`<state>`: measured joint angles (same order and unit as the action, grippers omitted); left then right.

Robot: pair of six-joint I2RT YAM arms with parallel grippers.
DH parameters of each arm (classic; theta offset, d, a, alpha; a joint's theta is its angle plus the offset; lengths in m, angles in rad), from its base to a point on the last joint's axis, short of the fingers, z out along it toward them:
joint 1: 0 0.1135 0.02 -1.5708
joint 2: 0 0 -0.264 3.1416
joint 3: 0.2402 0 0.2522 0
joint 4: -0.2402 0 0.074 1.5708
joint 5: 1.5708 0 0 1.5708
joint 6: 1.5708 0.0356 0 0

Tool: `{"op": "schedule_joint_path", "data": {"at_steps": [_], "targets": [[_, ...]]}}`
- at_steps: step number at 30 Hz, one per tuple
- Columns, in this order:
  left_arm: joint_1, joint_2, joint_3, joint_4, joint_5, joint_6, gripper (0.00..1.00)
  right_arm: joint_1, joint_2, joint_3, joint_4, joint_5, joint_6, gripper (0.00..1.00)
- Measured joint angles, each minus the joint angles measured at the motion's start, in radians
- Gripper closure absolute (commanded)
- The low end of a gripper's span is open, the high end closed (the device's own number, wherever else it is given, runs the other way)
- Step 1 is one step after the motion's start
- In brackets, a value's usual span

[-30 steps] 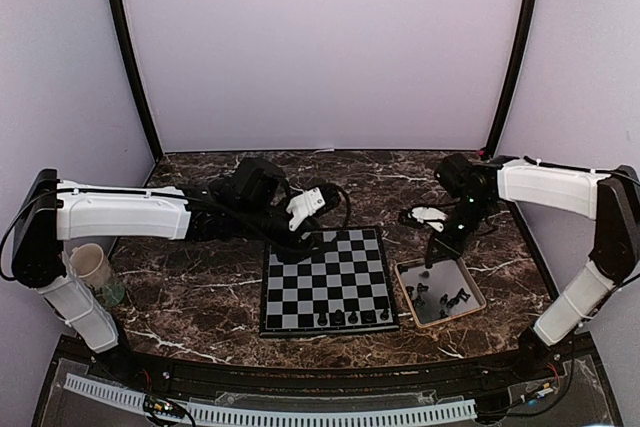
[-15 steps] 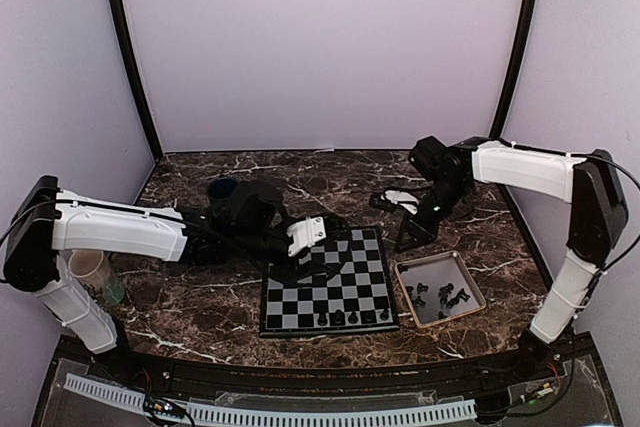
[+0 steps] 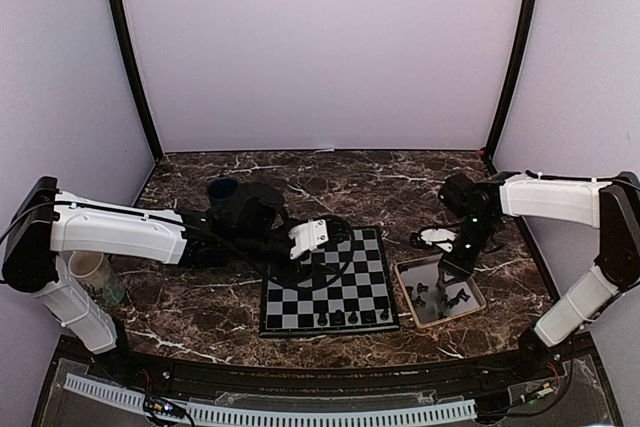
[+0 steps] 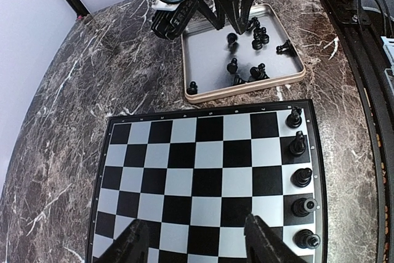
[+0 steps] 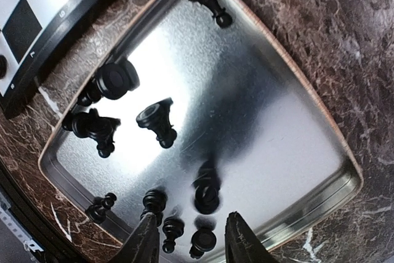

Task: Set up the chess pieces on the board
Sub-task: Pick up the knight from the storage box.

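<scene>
The board lies mid-table and fills the left wrist view. Several dark chess pieces stand in a row along its near edge. Several more chess pieces lie and stand in the tan-rimmed metal tray to the board's right. My left gripper is open and empty, well above the board's far left part. My right gripper is open and empty just above the tray, with pieces below its fingers. It hangs over the tray's back edge.
A pale cup stands by the left arm's base. A dark blue cup stands at the back left of the marble table. Purple walls close in the sides and back.
My right gripper swung away to the back left of the tray, then came back down over the tray. My left gripper shifted a little toward the front.
</scene>
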<state>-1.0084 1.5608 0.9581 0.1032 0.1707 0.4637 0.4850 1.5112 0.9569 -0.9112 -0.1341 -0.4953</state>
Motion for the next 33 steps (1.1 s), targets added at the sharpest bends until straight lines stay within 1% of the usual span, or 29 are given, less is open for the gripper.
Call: {"op": "schedule_joint_path", "data": {"at_steps": [8,16,19,23,33], "targets": [[-0.024,0.000,0.000,-0.005,-0.025,0.000,0.44,0.000,0.038,-0.018,0.034,0.042,0.008,0.63],[-0.037,0.000,0.000,-0.008,-0.057,0.002,0.44,0.000,0.099,-0.041,0.087,0.081,0.012,0.69],[-0.040,0.000,0.000,-0.008,-0.061,0.005,0.44,0.000,0.102,-0.053,0.093,0.088,0.011,0.70],[-0.044,0.000,0.000,-0.009,-0.067,0.005,0.44,0.000,0.101,-0.055,0.103,0.091,0.012,0.69],[-0.045,0.003,0.000,-0.016,-0.078,0.005,0.44,0.000,0.081,-0.051,0.126,0.080,0.006,0.62]]}}
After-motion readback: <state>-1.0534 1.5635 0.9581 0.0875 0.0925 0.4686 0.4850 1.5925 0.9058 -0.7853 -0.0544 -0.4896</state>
